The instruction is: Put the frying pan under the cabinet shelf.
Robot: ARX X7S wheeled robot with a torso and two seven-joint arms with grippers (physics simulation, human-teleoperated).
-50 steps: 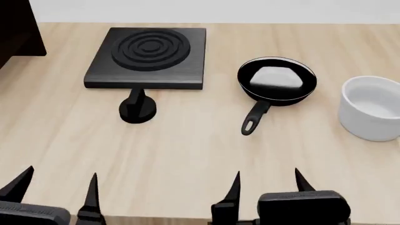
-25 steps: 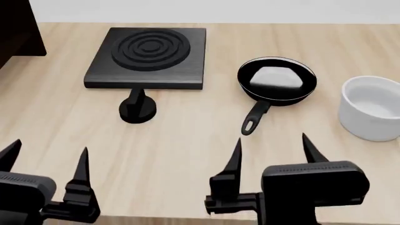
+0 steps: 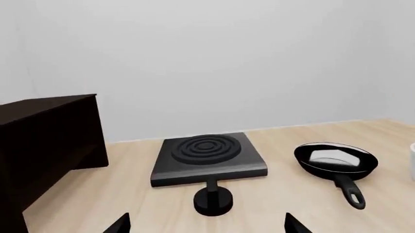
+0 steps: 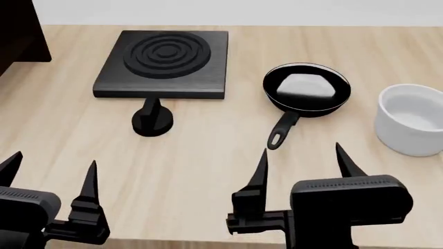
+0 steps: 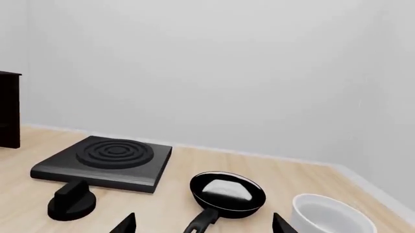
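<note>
Hovering low over the near edge of the counter (image 4: 207, 171), the right pincer (image 4: 301, 166) stood with its two pointed fingers spread wide and nothing between them, its tips aimed toward twelve o'clock. The left pincer (image 4: 49, 174) hung beside it at the nine o'clock side, likewise spread apart and holding nothing. Just past the right pincer's inner fingertip, toward twelve o'clock, lay the holed end of the frying pan's handle, apart from the finger. The frying pan (image 4: 306, 87) itself sat flat on the counter, its glossy inside showing a pale reflection and its handle running back toward six or seven o'clock. At three o'clock from the pan stood a white bowl (image 4: 412, 120), near it but not touching. At nine o'clock from the pan lay a square black burner plate (image 4: 165, 63) with concentric rings, and a small black knob (image 4: 151, 120) stood upright just before that plate's near edge. The cabinet shelf (image 3: 45, 145), dark and boxy, stood at the far ten o'clock corner of the counter, well apart from the pan, with the burner plate between them.
</note>
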